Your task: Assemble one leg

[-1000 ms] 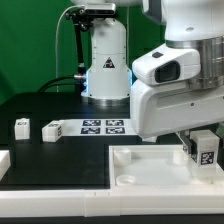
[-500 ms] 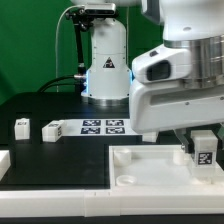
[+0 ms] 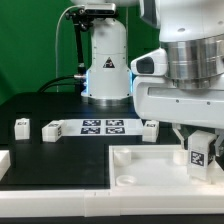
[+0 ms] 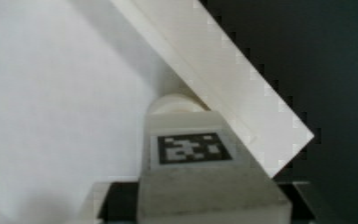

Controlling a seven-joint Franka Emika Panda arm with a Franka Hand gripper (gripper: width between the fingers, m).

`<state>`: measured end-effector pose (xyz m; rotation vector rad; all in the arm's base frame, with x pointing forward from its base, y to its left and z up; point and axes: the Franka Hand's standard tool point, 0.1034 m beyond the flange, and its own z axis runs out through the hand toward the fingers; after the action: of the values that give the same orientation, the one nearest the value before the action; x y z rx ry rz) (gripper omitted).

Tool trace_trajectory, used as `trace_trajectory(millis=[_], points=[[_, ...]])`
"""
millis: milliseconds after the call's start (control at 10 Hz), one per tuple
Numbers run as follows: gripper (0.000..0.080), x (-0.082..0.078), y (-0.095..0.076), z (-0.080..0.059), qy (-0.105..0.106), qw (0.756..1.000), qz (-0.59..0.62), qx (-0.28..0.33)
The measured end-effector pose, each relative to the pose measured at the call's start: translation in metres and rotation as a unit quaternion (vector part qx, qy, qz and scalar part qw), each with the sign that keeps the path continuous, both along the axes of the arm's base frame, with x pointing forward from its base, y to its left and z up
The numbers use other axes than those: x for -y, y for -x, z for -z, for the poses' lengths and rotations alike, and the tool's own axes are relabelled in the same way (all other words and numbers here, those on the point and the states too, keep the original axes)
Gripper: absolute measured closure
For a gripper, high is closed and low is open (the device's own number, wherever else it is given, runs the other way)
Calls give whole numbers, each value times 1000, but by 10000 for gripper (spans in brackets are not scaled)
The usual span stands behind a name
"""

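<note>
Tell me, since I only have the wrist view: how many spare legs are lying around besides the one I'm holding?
Observer: Three spare legs: two at the exterior view's left, one beside the marker board.
Operator: Any hole in the panel?
Observer: Three round holes show in the panel, two toward the exterior view's left and one at the back right, apart from the held leg.
Operator: Where is my grip?
Observer: The gripper is shut on the held leg, roughly upright over the panel's right end.
</note>
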<state>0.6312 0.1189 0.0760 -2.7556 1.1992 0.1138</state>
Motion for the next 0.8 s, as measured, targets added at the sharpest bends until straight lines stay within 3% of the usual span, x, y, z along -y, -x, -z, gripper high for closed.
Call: trace_trajectory(millis=[400, 500, 600, 800], points=[[503, 0, 0, 1, -8, 983, 183, -30], [422, -3, 0, 1, -11, 976, 215, -36], [422, -3, 0, 1, -11, 980, 195, -33], [179, -4, 0, 1, -11, 983, 178, -30]])
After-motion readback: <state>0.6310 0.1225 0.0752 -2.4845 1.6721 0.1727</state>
